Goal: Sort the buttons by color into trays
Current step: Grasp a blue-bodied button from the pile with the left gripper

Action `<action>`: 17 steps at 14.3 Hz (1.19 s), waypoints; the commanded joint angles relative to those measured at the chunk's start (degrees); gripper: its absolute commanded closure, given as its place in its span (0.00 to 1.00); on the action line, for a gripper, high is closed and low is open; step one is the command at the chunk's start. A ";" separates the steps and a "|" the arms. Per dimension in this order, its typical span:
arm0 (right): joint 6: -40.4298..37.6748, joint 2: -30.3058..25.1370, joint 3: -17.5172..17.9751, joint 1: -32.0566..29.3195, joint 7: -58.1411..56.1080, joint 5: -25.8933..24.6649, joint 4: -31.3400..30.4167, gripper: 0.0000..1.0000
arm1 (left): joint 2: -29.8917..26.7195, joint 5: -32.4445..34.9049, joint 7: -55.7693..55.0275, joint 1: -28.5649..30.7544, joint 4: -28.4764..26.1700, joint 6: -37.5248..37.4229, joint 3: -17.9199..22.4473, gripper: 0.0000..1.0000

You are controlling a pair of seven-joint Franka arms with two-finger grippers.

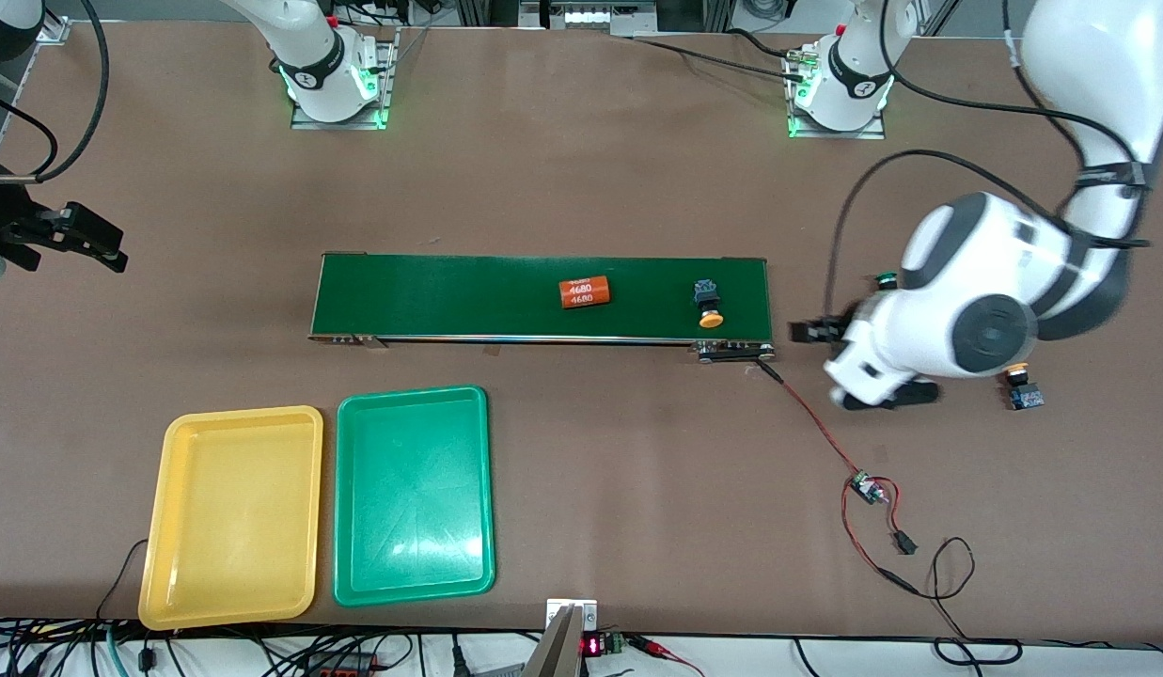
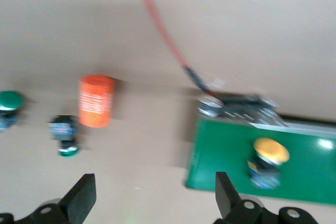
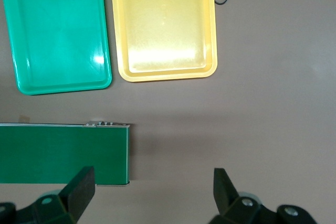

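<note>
Buttons: small switches, black-and-blue bodies, round mushroom caps. One yellow-orange button (image 1: 710, 306) lies on the conveyor belt (image 1: 449, 296), at the left arm's end. A second yellow-orange button (image 1: 1021, 387) sits on the bench (image 1: 637, 489) past that end. Two green buttons (image 2: 65, 135) and (image 2: 9, 104) lie on the bench beside an orange cylinder (image 2: 96, 100).

Trays: yellow tray (image 1: 231, 515) and green tray (image 1: 414, 495), shallow glossy plastic, rounded corners, side by side, nearer the front camera than the belt.

Another orange cylinder marked 4680 (image 1: 584, 292) lies on the belt.

Bench: matte brown.

Left tool (image 2: 152, 192): spread, over bench beside the belt end. Right tool (image 3: 152, 190): spread, over bench beyond the belt's other end, waiting.
</note>
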 commanded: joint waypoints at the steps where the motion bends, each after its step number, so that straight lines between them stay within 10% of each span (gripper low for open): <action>1: -0.61 -0.86 0.24 0.11 0.33 0.59 -0.20 0.00 | 1.53 4.77 0.41 4.33 0.11 -1.39 1.18 0.00; 7: 0.26 -0.51 0.06 -0.33 0.42 1.30 -0.03 0.00 | 4.96 22.71 13.75 6.88 0.46 4.82 5.49 0.00; 17: 0.17 -0.33 -0.29 -0.60 -0.02 1.39 0.23 0.00 | 15.24 23.44 32.32 22.26 -0.50 31.91 8.65 0.00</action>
